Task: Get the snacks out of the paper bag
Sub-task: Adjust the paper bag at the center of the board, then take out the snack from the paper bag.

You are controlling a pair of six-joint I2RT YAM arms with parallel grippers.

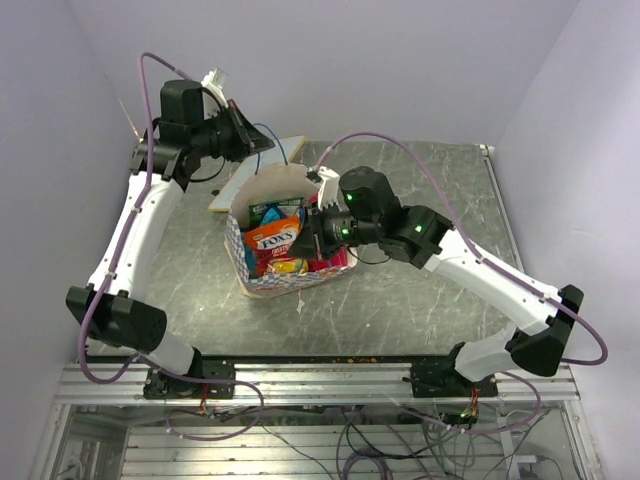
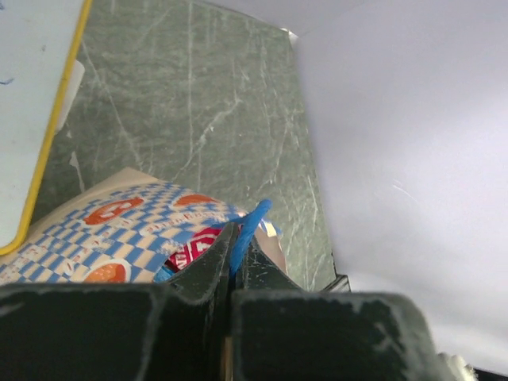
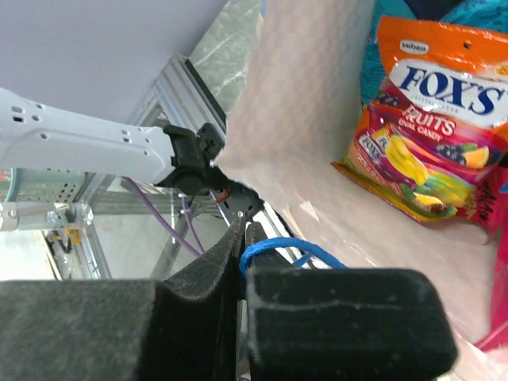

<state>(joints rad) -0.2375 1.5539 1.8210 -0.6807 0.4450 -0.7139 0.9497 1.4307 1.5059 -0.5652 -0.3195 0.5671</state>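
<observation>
I've got a dark green marbled table (image 1: 420, 290) boxed in by pale lilac walls (image 1: 400, 60). The paper bag (image 1: 262, 283) stands upright mid-table with its mouth open and the snacks (image 1: 290, 262) inside it. A flat white board (image 2: 32, 95) with a yellow wood edge lies behind the bag and is cut off in the left wrist view.

Left gripper (image 2: 236, 238) is pinched tight on a thin blue string handle (image 2: 252, 221). Right gripper (image 3: 242, 232) is clamped the same way on the second blue string handle (image 3: 278, 244).

Most packets are buried behind the glossy orange Fox's Fruits packet (image 3: 429, 135). A red packet (image 2: 194, 250) only peeks out (I can't read its print).

The bag is matte cream paper with a blue-and-white checkered band carrying orange marks.
</observation>
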